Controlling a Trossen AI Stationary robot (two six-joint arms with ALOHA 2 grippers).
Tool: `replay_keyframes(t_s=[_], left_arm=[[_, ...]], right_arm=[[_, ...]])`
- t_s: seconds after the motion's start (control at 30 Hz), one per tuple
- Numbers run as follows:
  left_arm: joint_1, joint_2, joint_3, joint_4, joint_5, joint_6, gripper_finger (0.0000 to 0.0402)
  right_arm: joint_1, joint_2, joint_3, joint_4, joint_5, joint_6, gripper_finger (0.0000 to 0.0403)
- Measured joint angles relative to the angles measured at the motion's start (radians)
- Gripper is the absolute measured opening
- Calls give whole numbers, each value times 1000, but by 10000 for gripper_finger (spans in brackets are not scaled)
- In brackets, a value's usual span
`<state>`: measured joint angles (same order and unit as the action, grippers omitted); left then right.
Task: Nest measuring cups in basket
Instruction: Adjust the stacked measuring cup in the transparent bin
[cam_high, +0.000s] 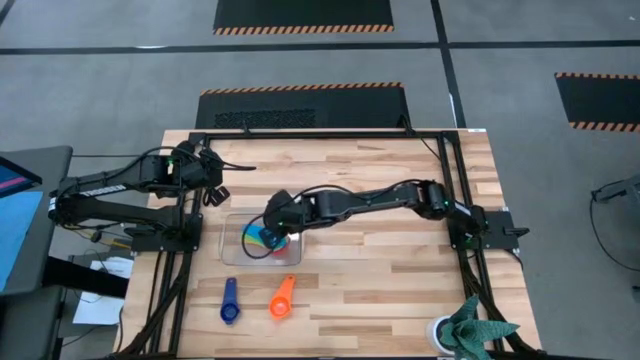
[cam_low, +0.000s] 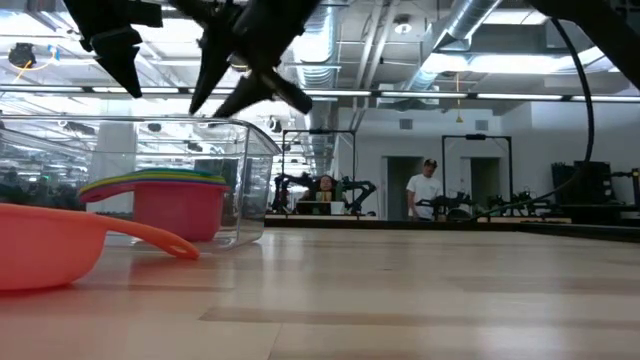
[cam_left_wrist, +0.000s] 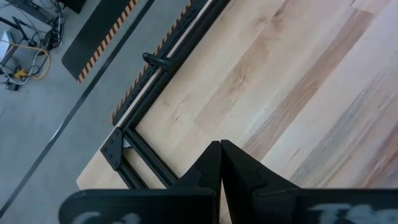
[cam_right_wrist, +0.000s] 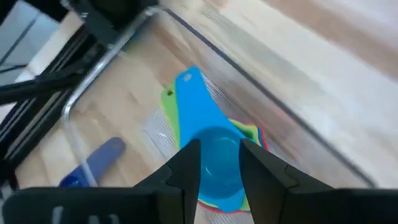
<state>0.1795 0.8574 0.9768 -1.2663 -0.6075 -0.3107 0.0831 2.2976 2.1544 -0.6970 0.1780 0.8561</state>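
A stack of nested plastic measuring cups (cam_right_wrist: 214, 168), light blue on top with green, yellow and red rims showing beneath, sits inside the clear rectangular plastic basket (cam_high: 235, 252) on the wooden table (cam_high: 400, 280). The right gripper (cam_right_wrist: 219, 162) hangs just over the stack, its fingers apart on either side of the light blue cup. An orange measuring cup (cam_high: 282, 298) and a dark blue measuring cup (cam_high: 230, 301) lie on the table beside the basket. The left gripper (cam_left_wrist: 221, 163) waits near the table's left edge, fingers pressed together.

2 dark jointed arms (cam_high: 360, 201), black cables
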Motion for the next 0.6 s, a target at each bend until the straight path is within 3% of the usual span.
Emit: replay_keyframes(t_s=[0.17, 0.3, 0.47, 0.6], left_arm=[[0, 0, 0, 0, 45, 1, 0], [0, 0, 0, 0, 146, 2, 0], [-24, 0, 0, 41, 398, 45, 0], [-101, 15, -34, 132, 427, 96, 0]], right_arm=[[2, -89, 0, 14, -71, -225, 121], [4, -164, 1, -90, -182, -404, 118], [11, -229, 0, -326, -178, -420, 118], [16, -246, 0, -495, -98, -396, 118]])
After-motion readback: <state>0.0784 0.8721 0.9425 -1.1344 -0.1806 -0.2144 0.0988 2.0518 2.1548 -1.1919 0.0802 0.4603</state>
